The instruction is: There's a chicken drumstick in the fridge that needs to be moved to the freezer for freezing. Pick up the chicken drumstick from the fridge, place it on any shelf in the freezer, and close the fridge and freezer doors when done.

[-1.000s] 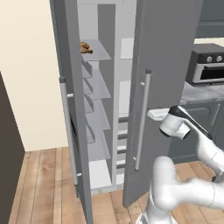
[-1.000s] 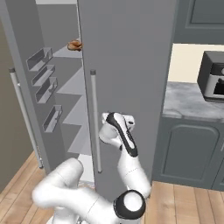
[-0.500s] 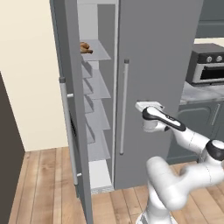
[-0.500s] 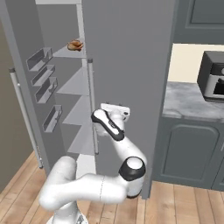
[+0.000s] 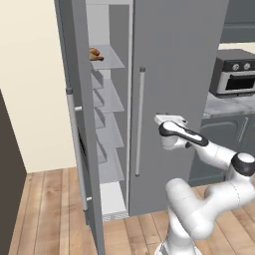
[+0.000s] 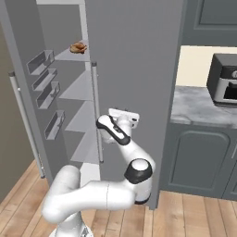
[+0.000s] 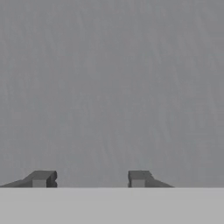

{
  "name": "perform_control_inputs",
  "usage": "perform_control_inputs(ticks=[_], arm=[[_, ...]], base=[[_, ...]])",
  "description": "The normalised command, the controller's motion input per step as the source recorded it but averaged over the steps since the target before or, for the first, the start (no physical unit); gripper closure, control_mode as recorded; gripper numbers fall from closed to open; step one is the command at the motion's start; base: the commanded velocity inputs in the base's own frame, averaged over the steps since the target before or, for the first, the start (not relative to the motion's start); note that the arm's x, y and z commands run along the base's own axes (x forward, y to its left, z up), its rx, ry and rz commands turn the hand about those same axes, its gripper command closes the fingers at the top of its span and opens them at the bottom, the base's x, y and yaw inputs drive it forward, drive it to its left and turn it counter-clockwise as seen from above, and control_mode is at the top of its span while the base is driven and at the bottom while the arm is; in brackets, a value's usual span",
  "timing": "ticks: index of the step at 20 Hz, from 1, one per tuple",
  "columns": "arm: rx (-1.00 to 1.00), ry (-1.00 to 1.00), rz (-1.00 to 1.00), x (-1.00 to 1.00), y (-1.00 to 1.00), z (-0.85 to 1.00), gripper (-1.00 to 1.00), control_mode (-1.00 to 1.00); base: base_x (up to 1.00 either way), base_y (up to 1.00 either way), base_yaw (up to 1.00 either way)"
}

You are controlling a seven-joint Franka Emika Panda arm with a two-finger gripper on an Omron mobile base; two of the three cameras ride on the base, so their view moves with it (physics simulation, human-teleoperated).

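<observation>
Fridge door (image 5: 174, 99) now shut ahead of the hand (image 7: 89, 178), fingers apart, empty; freezer door (image 5: 82, 124) remains open.

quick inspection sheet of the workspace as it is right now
surface: wood plank floor; grey counter to the right
job's things: chicken drumstick on upper freezer shelf; fridge door shut; freezer door open
clutter: nothing seen
grippers: hand facing the flat grey fridge door, fingers apart, holding nothing
cables: nothing seen
surroundings: oven on the counter, grey cabinets below
</observation>
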Motion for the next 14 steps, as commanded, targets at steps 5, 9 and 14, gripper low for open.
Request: perform_control_inputs(ticks=[5, 9, 14], arm=[[0.0, -0.03, -0.01, -0.42, -0.2, 0.73, -1.0, -1.0], [0.0, -0.07, -0.13, -0.48, -0.34, 0.86, -1.0, -1.0], [-0.01, 0.0, -0.26, -0.31, -0.2, 0.97, -1.0, -1.0]], base=[[0.0, 0.0, 0.0], [0.0, 0.0, 0.0], [0.0, 0.0, 0.0]])
